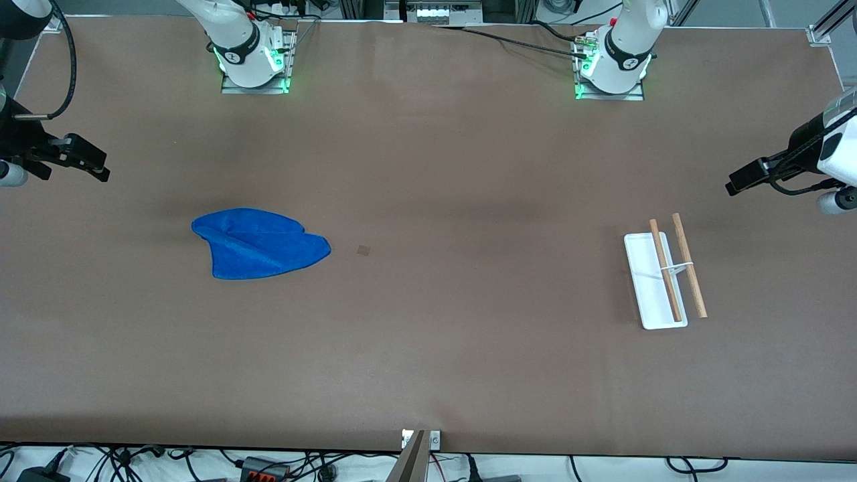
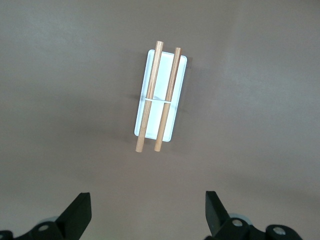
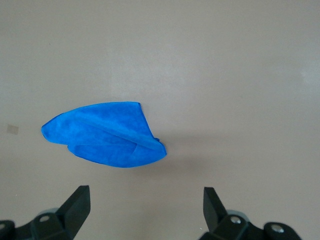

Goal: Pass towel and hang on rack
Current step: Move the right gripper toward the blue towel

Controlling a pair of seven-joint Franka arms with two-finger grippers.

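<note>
Lying folded at the front view's left of centre, the towel rests on the table. At right of centre stands the rack, its white tray bare. Both the left gripper and right gripper wait spread wide, empty.

— Where does the towel lie?
— Flat on the table, toward the right arm's end, well in from every edge.
— And the rack?
— Toward the left arm's end, well apart from the towel, a little nearer the front camera. Its rods run from the robots' edge toward the camera's edge.
</note>
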